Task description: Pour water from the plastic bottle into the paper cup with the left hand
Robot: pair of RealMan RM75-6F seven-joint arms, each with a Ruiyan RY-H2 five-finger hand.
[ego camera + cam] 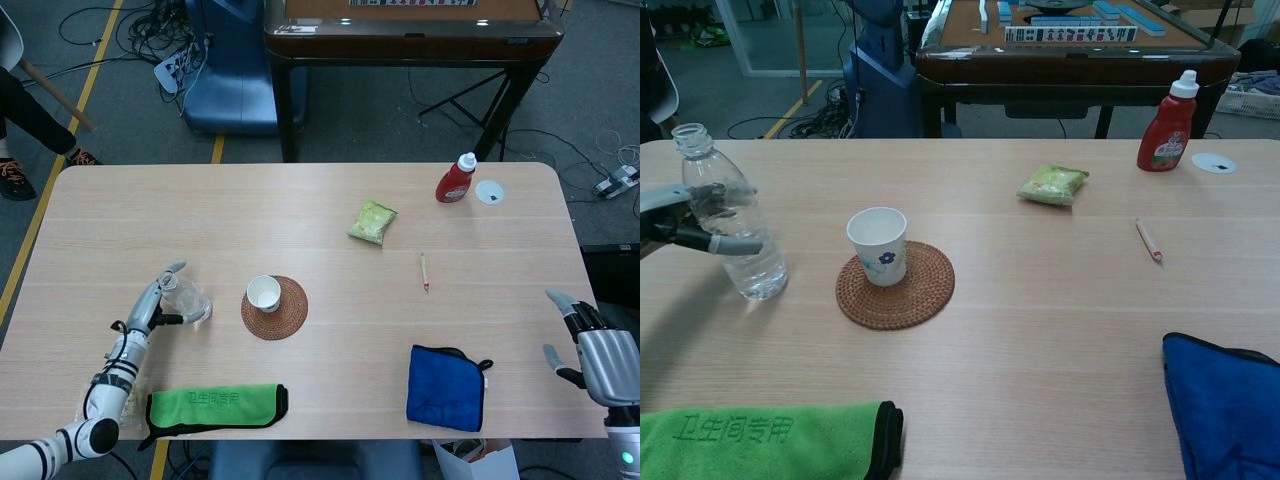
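A clear plastic bottle [745, 268] with no cap stands upright on the table, left of the paper cup [878, 245]; it also shows as the bottle [192, 303] in the head view. My left hand [685, 225] wraps it from the left, thumb across the front and fingers behind; the same left hand [152, 304] is seen from above. The white cup [263, 292] stands upright on a round woven coaster [287, 318]. My right hand [592, 350] hangs off the table's right edge, fingers apart, holding nothing.
A green towel [215, 405] lies at the front left edge and a blue cloth [447, 385] at the front right. Further back are a green snack packet [373, 221], a pencil [424, 271] and a red bottle [456, 178].
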